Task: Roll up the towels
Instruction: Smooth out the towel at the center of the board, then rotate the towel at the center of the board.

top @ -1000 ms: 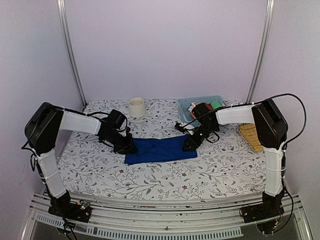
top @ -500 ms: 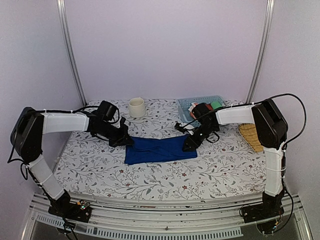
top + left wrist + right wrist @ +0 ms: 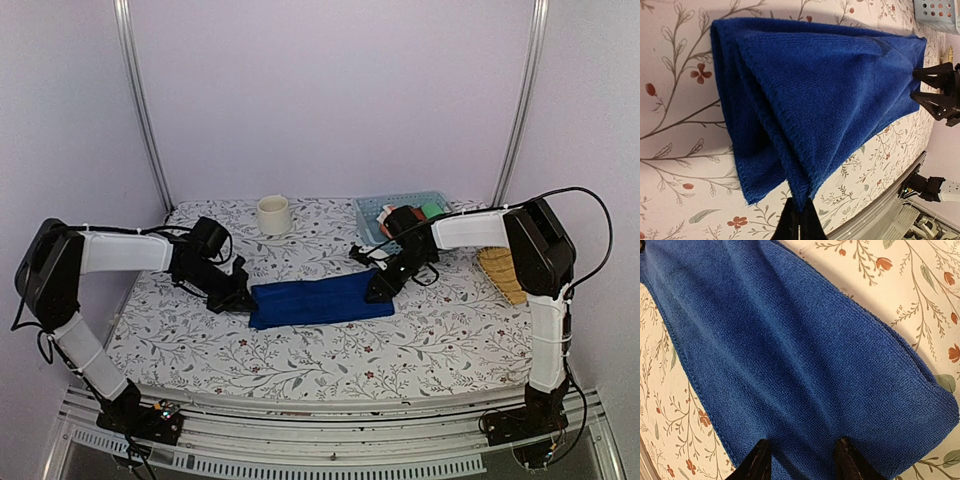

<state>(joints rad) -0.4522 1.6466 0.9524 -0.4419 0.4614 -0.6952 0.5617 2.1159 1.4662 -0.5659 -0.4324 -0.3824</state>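
A royal blue towel lies folded lengthwise on the flowered tablecloth, stretched between both grippers. My left gripper is at its left end, shut on a pinched corner of the towel, with the fingertips pressed together around the cloth. My right gripper sits at the towel's right end. In the right wrist view its jaws stand open, both tips resting down on the blue towel. The right gripper also shows in the left wrist view beyond the towel.
A cream cup stands at the back. A pale blue basket at the back right holds reddish and green cloth rolls, partly hidden by the right arm. A woven mat lies at the right edge. The basket's corner shows in the left wrist view.
My left gripper has shut on the towel's left corner and drawn it leftward, so the rumpled towel now lies flatter. The right gripper has stayed put.
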